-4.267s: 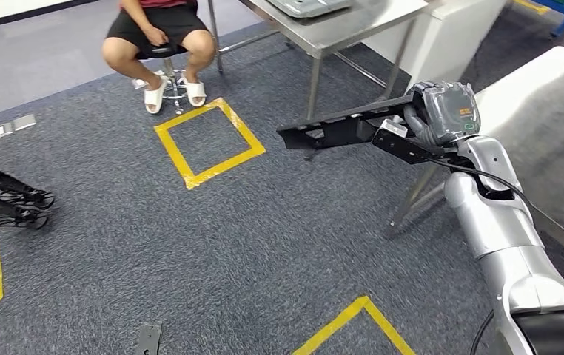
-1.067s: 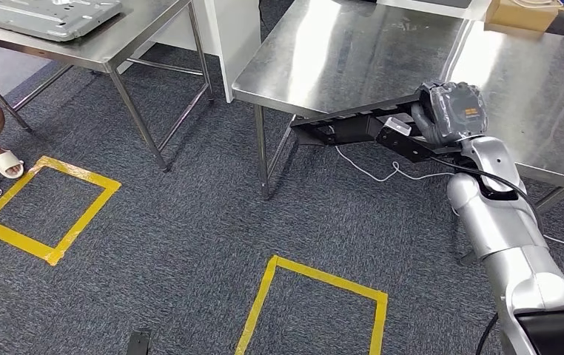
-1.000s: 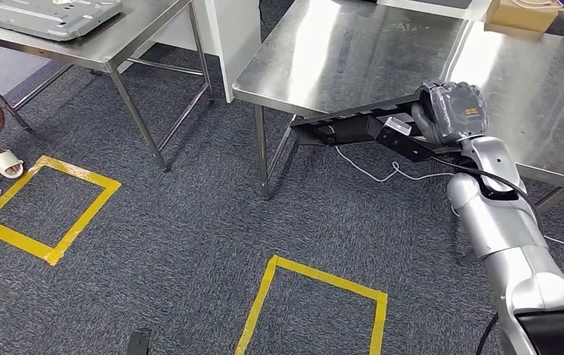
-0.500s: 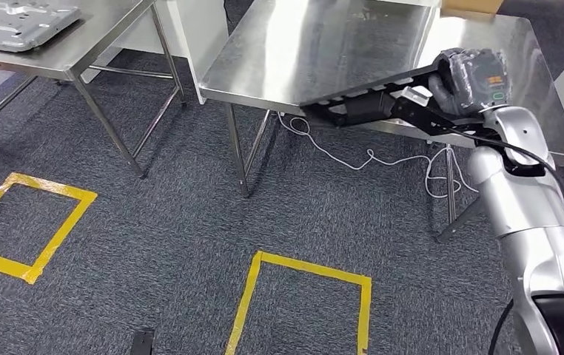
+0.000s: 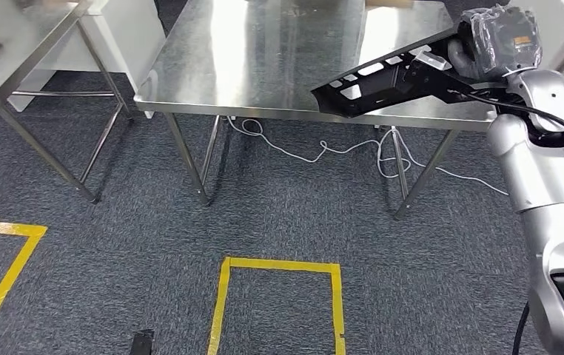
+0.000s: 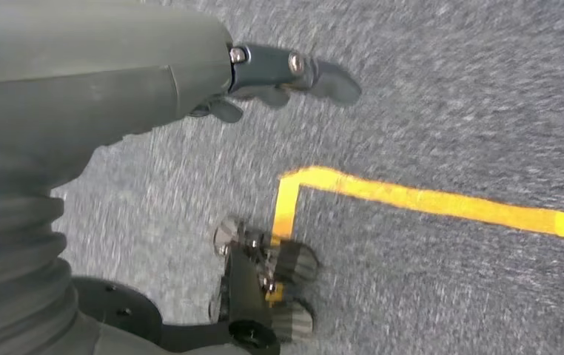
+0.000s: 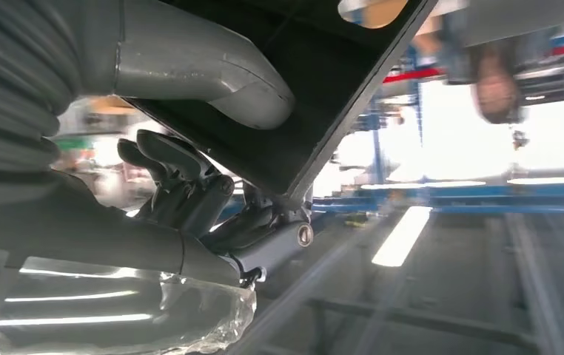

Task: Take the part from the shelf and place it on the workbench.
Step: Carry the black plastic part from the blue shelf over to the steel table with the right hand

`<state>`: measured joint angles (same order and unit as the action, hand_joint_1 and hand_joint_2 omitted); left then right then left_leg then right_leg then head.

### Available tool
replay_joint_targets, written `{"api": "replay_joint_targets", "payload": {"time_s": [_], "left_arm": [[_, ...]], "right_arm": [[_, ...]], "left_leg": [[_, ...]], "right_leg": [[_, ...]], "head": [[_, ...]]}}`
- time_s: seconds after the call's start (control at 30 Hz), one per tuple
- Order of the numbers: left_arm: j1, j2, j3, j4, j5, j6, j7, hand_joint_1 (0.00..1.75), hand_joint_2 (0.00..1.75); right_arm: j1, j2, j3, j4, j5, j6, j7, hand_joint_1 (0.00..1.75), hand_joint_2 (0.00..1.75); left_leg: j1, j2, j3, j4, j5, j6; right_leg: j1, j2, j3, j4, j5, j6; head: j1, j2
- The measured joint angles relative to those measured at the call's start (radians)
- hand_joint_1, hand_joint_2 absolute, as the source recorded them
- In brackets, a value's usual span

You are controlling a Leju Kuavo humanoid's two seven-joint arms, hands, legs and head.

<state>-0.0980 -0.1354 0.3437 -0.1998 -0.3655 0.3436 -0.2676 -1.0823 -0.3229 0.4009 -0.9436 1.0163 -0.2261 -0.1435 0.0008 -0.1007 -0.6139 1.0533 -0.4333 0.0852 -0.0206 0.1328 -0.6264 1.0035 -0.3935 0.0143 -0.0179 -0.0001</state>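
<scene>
Part (image 5: 371, 83) — long black bracket, gripped at one end by your right hand (image 5: 497, 33), free end over the workbench (image 5: 212, 66) edge. Left hand (image 6: 279, 78) hangs empty, fingers apart. Lower flat — release once fully supported.

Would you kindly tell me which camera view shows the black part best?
The head view: the black part shows whole, held by the right hand above the workbench. The right wrist view shows just its dark underside up close; the left wrist view faces carpet.
</scene>
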Motion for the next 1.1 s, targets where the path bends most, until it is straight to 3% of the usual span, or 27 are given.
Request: {"api": "replay_joint_targets", "payload": {"time_s": [0.07,0.1,0.13,0.2,0.27,0.3,0.33,0.4,0.43,0.5,0.57,0.6,0.67,0.73,0.77,0.8,0.83,0.87,0.93,1.0,1.03,1.1], "left_arm": [[-0.001,-0.001,0.003,0.000,-0.002,0.001,-0.006,0.00,1.75],[-0.003,-0.002,0.004,0.000,-0.003,0.001,-0.008,0.00,1.75],[-0.005,-0.003,0.005,0.000,-0.003,0.001,-0.009,0.00,1.75],[-0.007,-0.005,0.007,0.000,-0.004,0.001,-0.010,0.00,1.75],[-0.006,-0.007,0.008,0.000,-0.005,0.001,-0.010,0.00,1.75],[-0.006,-0.008,0.008,0.000,-0.005,0.001,-0.010,0.00,1.75],[-0.006,-0.010,0.009,0.000,-0.005,0.001,-0.010,0.00,1.75],[-0.007,-0.012,0.009,0.000,-0.005,0.001,-0.010,0.00,1.75],[-0.007,-0.012,0.009,0.000,-0.005,0.001,-0.010,0.00,1.75],[-0.008,-0.011,0.010,0.000,-0.004,0.002,-0.018,0.00,1.75],[-0.008,-0.011,0.010,0.000,-0.003,0.003,-0.032,0.00,1.75],[-0.009,-0.011,0.011,0.000,-0.003,0.004,-0.038,0.00,1.75],[-0.009,-0.011,0.011,0.000,-0.004,0.004,-0.046,0.00,1.75],[-0.007,-0.011,0.014,0.000,-0.004,0.012,-0.058,0.00,1.75],[-0.006,-0.011,0.017,0.000,-0.002,0.020,-0.068,0.00,1.75],[-0.006,-0.011,0.021,0.000,-0.001,0.034,-0.085,0.00,1.75],[-0.006,-0.012,0.025,0.000,0.000,0.051,-0.105,0.00,1.75],[-0.007,-0.012,0.028,0.000,0.001,0.072,-0.126,0.00,1.75],[-0.008,-0.010,0.035,0.000,0.000,0.114,-0.167,0.00,1.75],[-0.009,-0.009,0.041,-0.001,-0.002,0.141,-0.198,0.00,1.75],[-0.010,-0.008,0.044,-0.001,-0.003,0.148,-0.206,0.00,1.75],[-0.011,-0.010,0.049,-0.001,-0.002,0.157,-0.210,0.00,1.75]], "right_arm": [[-0.026,-0.001,0.008,0.011,0.016,0.008,0.008,1.75,1.75],[-0.040,-0.003,0.010,0.015,0.021,0.010,0.011,1.75,1.75],[-0.056,-0.004,0.013,0.020,0.024,0.012,0.014,1.75,1.75],[-0.086,-0.004,0.017,0.028,0.026,0.015,0.016,1.75,1.75],[-0.098,-0.002,0.022,0.035,0.027,0.015,0.017,1.75,1.75],[-0.099,-0.002,0.025,0.038,0.027,0.015,0.017,1.75,1.75],[-0.100,-0.002,0.027,0.042,0.028,0.015,0.017,1.75,1.75],[-0.104,-0.002,0.032,0.046,0.030,0.015,0.017,1.75,1.75],[-0.108,0.001,0.034,0.048,0.031,0.015,0.017,1.75,1.75],[-0.116,0.004,0.038,0.052,0.039,0.015,0.019,1.75,1.75],[-0.134,0.008,0.044,0.065,0.056,0.022,0.021,1.75,1.75],[-0.150,0.013,0.049,0.075,0.064,0.030,0.022,1.75,1.75],[-0.192,0.030,0.061,0.100,0.073,0.051,0.023,1.75,1.75],[-0.234,0.057,0.079,0.131,0.074,0.067,0.018,1.75,1.75],[-0.251,0.072,0.088,0.149,0.073,0.073,0.012,1.75,1.75],[-0.267,0.087,0.098,0.168,0.068,0.078,0.004,1.75,1.75],[-0.281,0.098,0.107,0.186,0.063,0.082,-0.005,1.75,1.75],[-0.294,0.109,0.115,0.202,0.057,0.085,-0.016,1.75,1.75],[-0.318,0.128,0.132,0.236,0.045,0.087,-0.037,1.75,1.75],[-0.335,0.145,0.150,0.269,0.032,0.085,-0.055,1.75,1.75],[-0.339,0.151,0.157,0.284,0.025,0.083,-0.061,1.75,1.75],[-0.342,0.164,0.167,0.306,0.011,0.074,-0.068,1.75,1.75]], "left_leg": [[-0.003,0.027,0.012,-0.023,0.008,0.006],[-0.002,0.042,0.021,-0.043,0.016,0.005],[0.000,0.058,0.030,-0.064,0.026,0.004],[0.001,0.090,0.039,-0.088,0.037,-0.001],[0.003,0.122,0.038,-0.089,0.037,-0.004],[0.005,0.138,0.038,-0.089,0.036,-0.007],[0.007,0.152,0.038,-0.087,0.034,-0.013],[0.012,0.179,0.035,-0.074,0.025,-0.031],[0.011,0.189,0.030,-0.064,0.018,-0.042],[0.007,0.206,0.022,-0.048,0.007,-0.061],[0.008,0.223,0.019,-0.041,0.005,-0.072],[0.012,0.218,0.016,-0.034,-0.001,-0.078],[0.021,0.174,-0.006,0.027,-0.050,-0.087],[0.025,0.121,-0.056,0.155,-0.126,-0.092],[0.024,0.111,-0.082,0.216,-0.152,-0.091],[0.022,0.107,-0.097,0.249,-0.158,-0.087],[0.019,0.106,-0.096,0.246,-0.145,-0.079],[0.014,0.105,-0.076,0.204,-0.116,-0.067],[0.000,0.102,-0.013,0.072,-0.050,-0.029],[-0.015,0.100,0.024,-0.005,-0.023,0.002],[-0.020,0.101,0.027,-0.014,-0.022,0.010],[-0.022,0.103,0.034,-0.036,-0.006,0.014]], "right_leg": [[-0.003,0.021,-0.007,-0.007,0.009,0.013],[0.000,0.007,-0.013,-0.005,0.008,0.016],[0.005,-0.023,-0.025,0.011,-0.001,0.017],[0.007,-0.095,-0.077,0.110,-0.047,0.015],[-0.001,-0.118,-0.136,0.237,-0.093,0.022],[-0.007,-0.123,-0.147,0.263,-0.098,0.031],[-0.013,-0.128,-0.135,0.246,-0.087,0.044],[-0.023,-0.167,-0.061,0.109,-0.042,0.071],[-0.023,-0.187,-0.023,0.045,-0.023,0.076],[-0.015,-0.202,0.008,-0.009,-0.011,0.061],[-0.013,-0.180,0.000,-0.001,-0.008,0.035],[-0.015,-0.172,-0.004,0.001,-0.006,0.028],[-0.020,-0.158,-0.009,0.000,-0.002,0.014],[-0.016,-0.144,-0.011,0.000,0.000,0.005],[-0.011,-0.135,-0.011,0.001,0.001,0.003],[-0.005,-0.127,-0.011,0.001,0.002,0.001],[0.002,-0.120,-0.010,0.001,0.002,0.000],[0.008,-0.113,-0.009,0.001,0.003,-0.001],[0.017,-0.105,-0.007,0.000,0.005,-0.003],[0.015,-0.102,-0.006,-0.002,0.009,-0.001],[0.013,-0.102,-0.007,-0.004,0.011,0.002],[0.015,-0.105,-0.010,-0.007,0.015,0.007]], "head": [[-0.004,0.000],[-0.003,0.000],[-0.001,0.000],[0.005,0.000],[0.007,0.000],[0.007,0.000],[0.007,0.000],[0.008,0.000],[0.009,0.000],[0.007,0.000],[0.003,0.000],[0.002,0.000],[0.001,0.000],[-0.001,0.000],[-0.002,0.000],[-0.002,0.000],[-0.002,0.000],[-0.002,0.000],[0.001,0.000],[0.002,0.000],[0.001,0.000],[-0.004,0.000]]}}
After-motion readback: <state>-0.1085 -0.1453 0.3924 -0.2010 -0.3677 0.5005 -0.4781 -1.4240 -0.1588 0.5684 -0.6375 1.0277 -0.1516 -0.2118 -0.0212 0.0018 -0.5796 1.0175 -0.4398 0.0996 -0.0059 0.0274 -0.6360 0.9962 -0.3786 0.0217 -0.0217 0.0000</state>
